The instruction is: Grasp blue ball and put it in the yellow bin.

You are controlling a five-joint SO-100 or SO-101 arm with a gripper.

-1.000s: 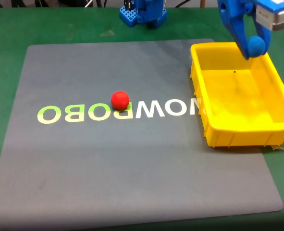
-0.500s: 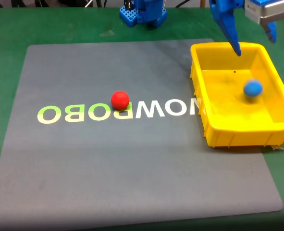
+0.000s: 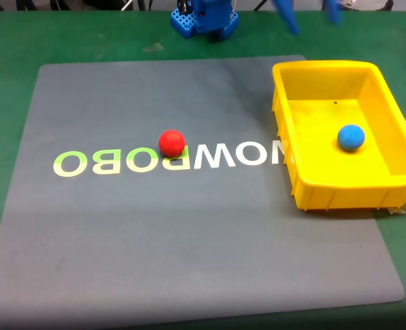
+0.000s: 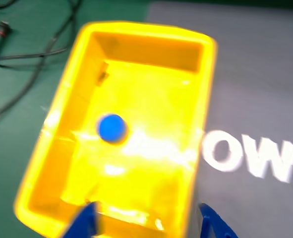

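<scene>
The blue ball [image 3: 351, 137] is now sitting on the floor of the yellow bin [image 3: 306, 187], right of centre in the fixed view, where half a second ago it was a blurry smear mid-drop. In the wrist view the ball [image 4: 111, 128] sits left of the bin's [image 4: 198, 104] middle. The gripper [image 3: 310, 14] has pulled up and away since then, just two blue fingertips [image 3: 288, 16] poking in at the far top edge, spread apart and holding nothing. Wrist view shows the same gripper [image 4: 147, 224] splayed wide over the bin's near rim. The red ball [image 3: 172, 143] hasn't budged on the grey mat [image 3: 154, 234], still parked on the lettering [image 3: 120, 161].
</scene>
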